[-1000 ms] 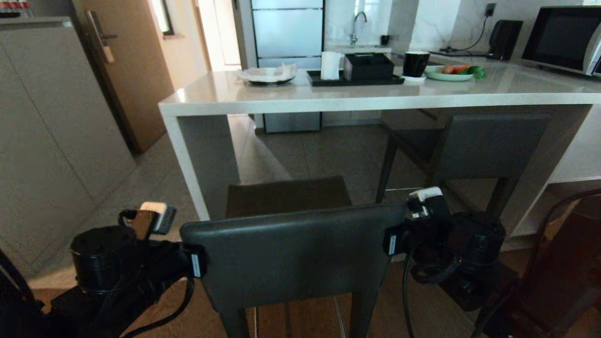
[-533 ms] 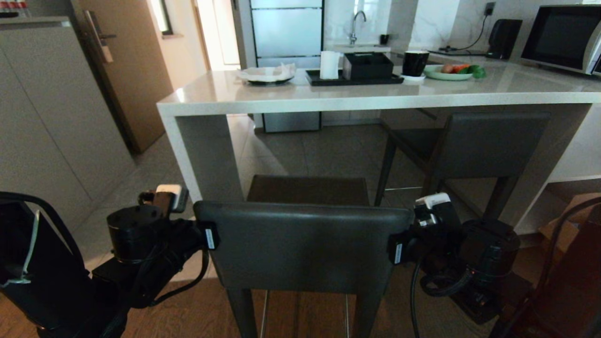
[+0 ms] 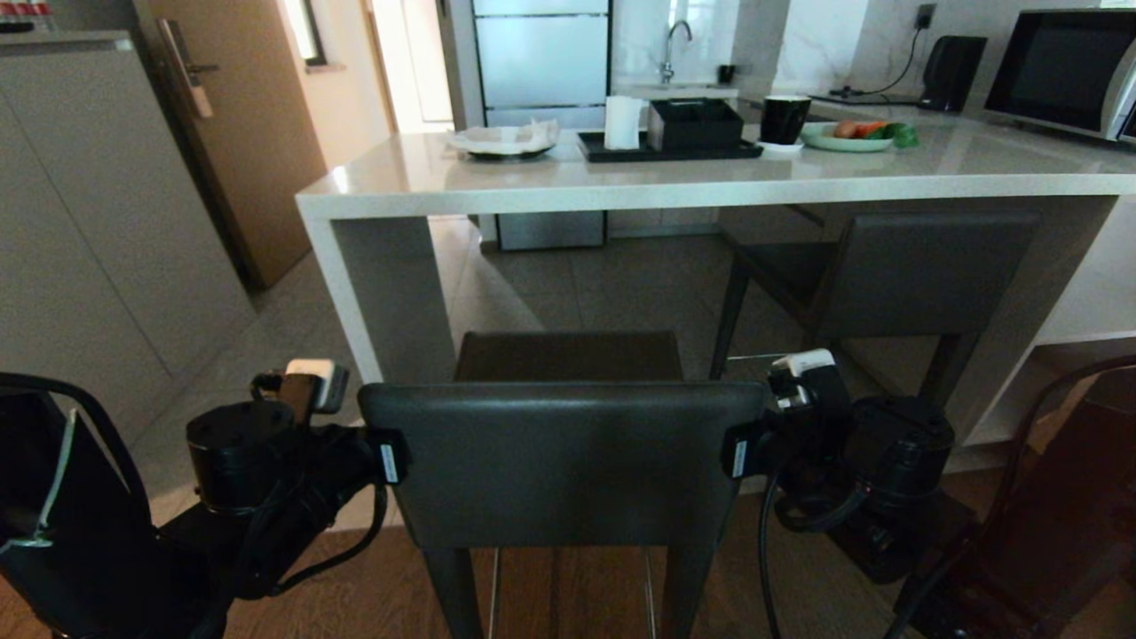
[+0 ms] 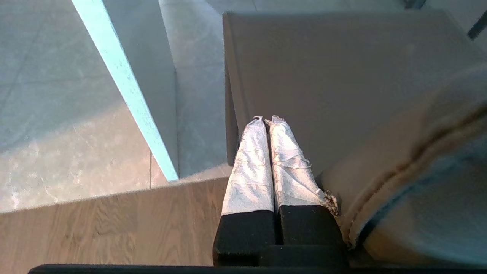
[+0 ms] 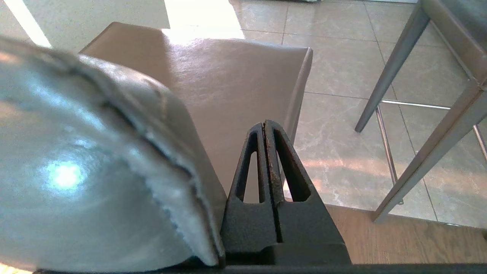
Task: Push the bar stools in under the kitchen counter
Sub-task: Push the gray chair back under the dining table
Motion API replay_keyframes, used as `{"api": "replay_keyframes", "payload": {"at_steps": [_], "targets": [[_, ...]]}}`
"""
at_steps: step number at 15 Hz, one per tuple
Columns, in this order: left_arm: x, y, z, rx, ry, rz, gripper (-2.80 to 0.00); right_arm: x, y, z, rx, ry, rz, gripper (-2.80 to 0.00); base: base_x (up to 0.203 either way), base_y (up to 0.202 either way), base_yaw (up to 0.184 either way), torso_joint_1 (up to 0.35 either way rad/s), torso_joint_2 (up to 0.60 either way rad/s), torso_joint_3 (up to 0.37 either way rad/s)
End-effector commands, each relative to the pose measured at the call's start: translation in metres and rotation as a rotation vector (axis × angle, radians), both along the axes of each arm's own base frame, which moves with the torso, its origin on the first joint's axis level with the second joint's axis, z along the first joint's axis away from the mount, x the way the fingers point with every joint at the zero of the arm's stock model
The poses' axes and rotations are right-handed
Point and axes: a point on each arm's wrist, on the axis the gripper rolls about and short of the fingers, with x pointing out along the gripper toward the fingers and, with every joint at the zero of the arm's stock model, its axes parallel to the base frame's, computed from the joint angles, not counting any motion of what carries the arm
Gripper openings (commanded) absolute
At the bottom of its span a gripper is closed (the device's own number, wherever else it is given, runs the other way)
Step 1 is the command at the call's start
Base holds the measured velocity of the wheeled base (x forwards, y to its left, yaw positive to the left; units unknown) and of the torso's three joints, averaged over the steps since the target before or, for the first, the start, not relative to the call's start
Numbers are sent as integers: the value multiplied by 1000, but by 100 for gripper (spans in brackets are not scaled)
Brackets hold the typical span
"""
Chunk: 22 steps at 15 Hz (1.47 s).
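The near bar stool stands just before the kitchen counter (image 3: 710,185), its dark grey backrest (image 3: 559,466) facing me and its seat (image 3: 568,355) reaching toward the counter's white side panel (image 3: 390,302). My left gripper (image 4: 266,120) is shut on nothing. It lies against the backrest's left end (image 4: 411,160). My right gripper (image 5: 264,123) is also shut on nothing and lies against the backrest's right end (image 5: 114,152). The left arm (image 3: 266,453) and right arm (image 3: 843,435) flank the backrest. The second bar stool (image 3: 923,275) stands under the counter at the right.
On the counter are a plate with a napkin (image 3: 504,140), a black tray (image 3: 670,146) with a box, a black mug (image 3: 785,118), a green plate (image 3: 848,138) and a microwave (image 3: 1065,71). A cabinet (image 3: 98,240) and a door (image 3: 240,133) stand left. A dark frame (image 3: 1047,497) is near right.
The near stool's backrest has swung from slanted to square with the counter, its left end going forward. My left arm has moved forward with it. The right arm has barely moved.
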Motion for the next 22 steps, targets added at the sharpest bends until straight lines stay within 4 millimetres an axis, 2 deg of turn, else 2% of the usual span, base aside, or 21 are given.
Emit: {"api": "replay_keyframes", "payload": {"at_steps": [1, 12, 22], "targets": [[3, 2, -5, -1, -19, 13, -280, 1, 0, 1, 4, -6, -5, -280, 0, 0, 0, 0, 0, 0], [2, 1, -5, 18, -34, 3, -280, 0, -1, 2, 6, -8, -5, -280, 5, 0, 0, -1, 0, 1], [1, 0, -6, 20, -30, -1, -280, 0, -1, 1, 5, -8, -6, -280, 185, 0, 1, 2, -1, 4]]}}
